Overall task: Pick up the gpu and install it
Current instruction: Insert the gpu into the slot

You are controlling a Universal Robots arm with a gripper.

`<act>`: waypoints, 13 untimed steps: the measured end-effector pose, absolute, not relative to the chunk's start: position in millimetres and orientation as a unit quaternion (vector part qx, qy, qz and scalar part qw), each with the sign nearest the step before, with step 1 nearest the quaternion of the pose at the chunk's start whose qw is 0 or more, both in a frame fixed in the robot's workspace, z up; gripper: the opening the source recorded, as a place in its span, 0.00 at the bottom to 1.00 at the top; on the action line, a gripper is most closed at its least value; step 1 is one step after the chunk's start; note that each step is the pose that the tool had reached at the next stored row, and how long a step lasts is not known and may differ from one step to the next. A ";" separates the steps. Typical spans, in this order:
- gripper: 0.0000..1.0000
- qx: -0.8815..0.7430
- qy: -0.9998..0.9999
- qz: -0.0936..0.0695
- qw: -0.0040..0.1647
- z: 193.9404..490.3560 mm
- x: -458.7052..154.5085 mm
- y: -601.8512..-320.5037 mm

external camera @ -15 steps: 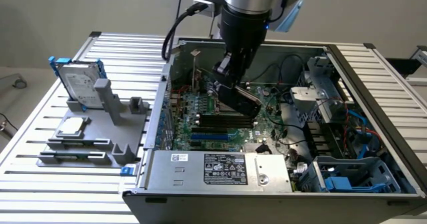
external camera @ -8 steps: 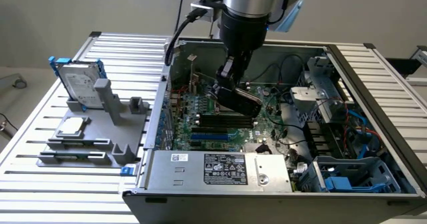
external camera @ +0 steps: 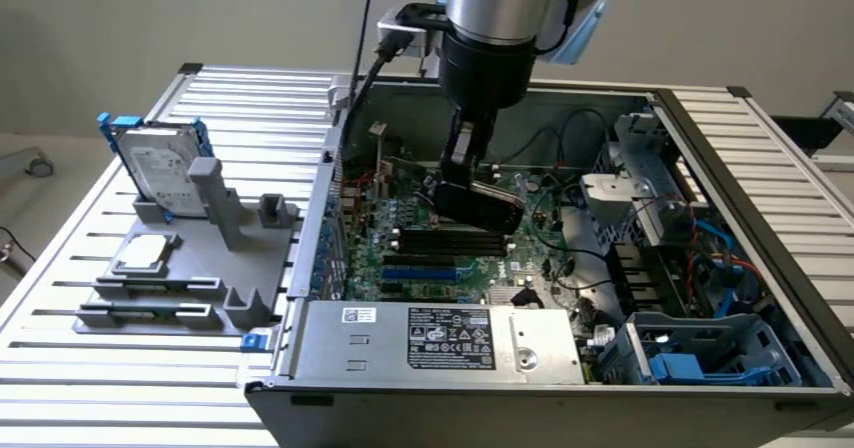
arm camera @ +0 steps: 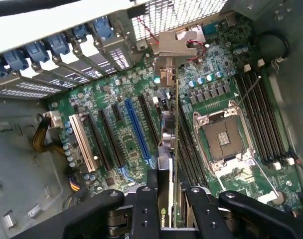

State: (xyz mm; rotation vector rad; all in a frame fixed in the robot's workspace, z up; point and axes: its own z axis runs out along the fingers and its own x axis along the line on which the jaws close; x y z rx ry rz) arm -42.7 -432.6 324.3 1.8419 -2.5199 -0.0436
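The gpu [external camera: 478,206] hangs tilted inside the open computer case [external camera: 747,208], just above the motherboard [external camera: 427,258], with its black shroud facing the exterior camera. My gripper [external camera: 462,158] reaches down from above and is shut on the card's upper edge. In the wrist view the gpu [arm camera: 167,134] appears edge-on between my two black fingers [arm camera: 146,206], and my gripper [arm camera: 172,211] clamps it. Its silver end bracket [arm camera: 174,44] points toward the case's rear slot openings. The card hovers over the expansion slots, beside the long blue slot [arm camera: 136,130], apart from the board.
A grey fixture [external camera: 174,288] at the exterior view's left carries a hard drive in a blue frame [external camera: 160,168] and a small square CPU chip [external camera: 144,253]. Inside the case sit the power supply [external camera: 441,338], cables [external camera: 587,268] and an open CPU socket [arm camera: 224,137].
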 end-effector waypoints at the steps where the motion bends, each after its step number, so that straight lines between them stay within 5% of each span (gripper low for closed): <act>1: 0.26 0.597 -0.802 -0.014 0.010 323.1 -42.7 -432.6; 13: 0.26 0.681 -0.732 -0.016 0.008 312.7 -42.8 -432.7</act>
